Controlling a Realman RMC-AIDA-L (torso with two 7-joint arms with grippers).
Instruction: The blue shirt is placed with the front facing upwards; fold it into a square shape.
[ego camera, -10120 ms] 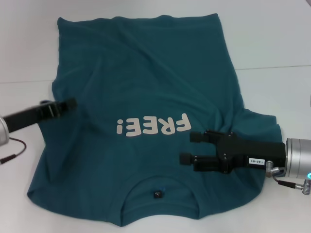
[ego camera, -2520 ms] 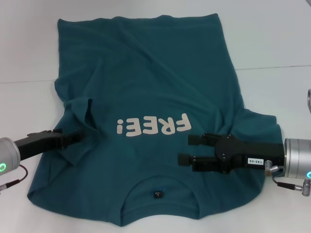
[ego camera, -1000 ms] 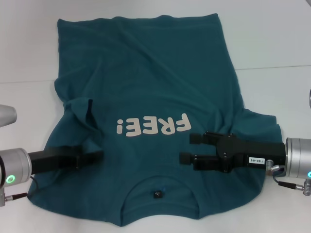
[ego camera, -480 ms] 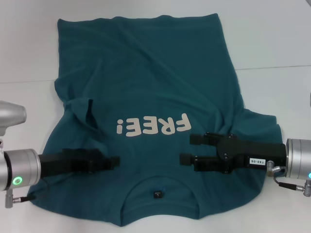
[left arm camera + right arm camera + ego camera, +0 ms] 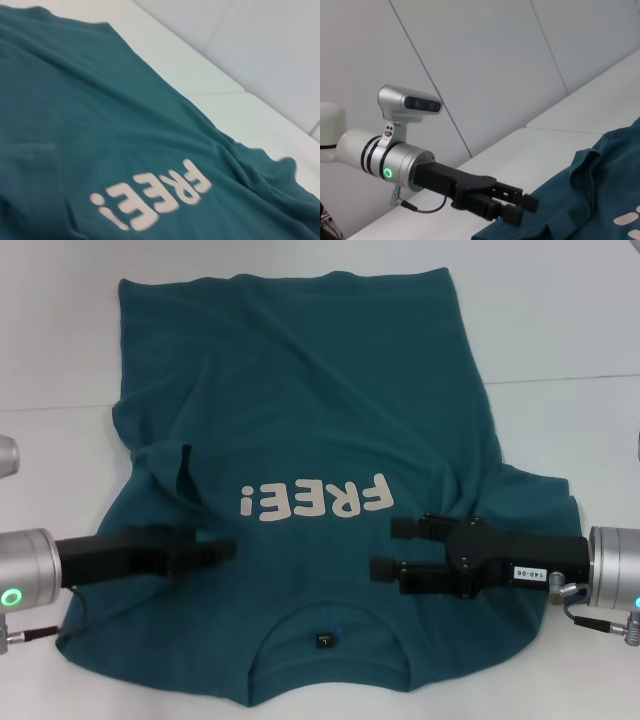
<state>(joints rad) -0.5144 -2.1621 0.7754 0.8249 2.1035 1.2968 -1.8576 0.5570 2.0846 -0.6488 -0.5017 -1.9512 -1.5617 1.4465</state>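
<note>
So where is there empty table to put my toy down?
Bare white table lies beyond the blue shirt on both far sides. Near the robot it is crowded: left gripper and right gripper sit over the shirt.

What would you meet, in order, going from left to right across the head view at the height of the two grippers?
Left gripper over the blue shirt → small dark neck tag, slightly nearer → right gripper, open, over the shirt's other side → white table.
</note>
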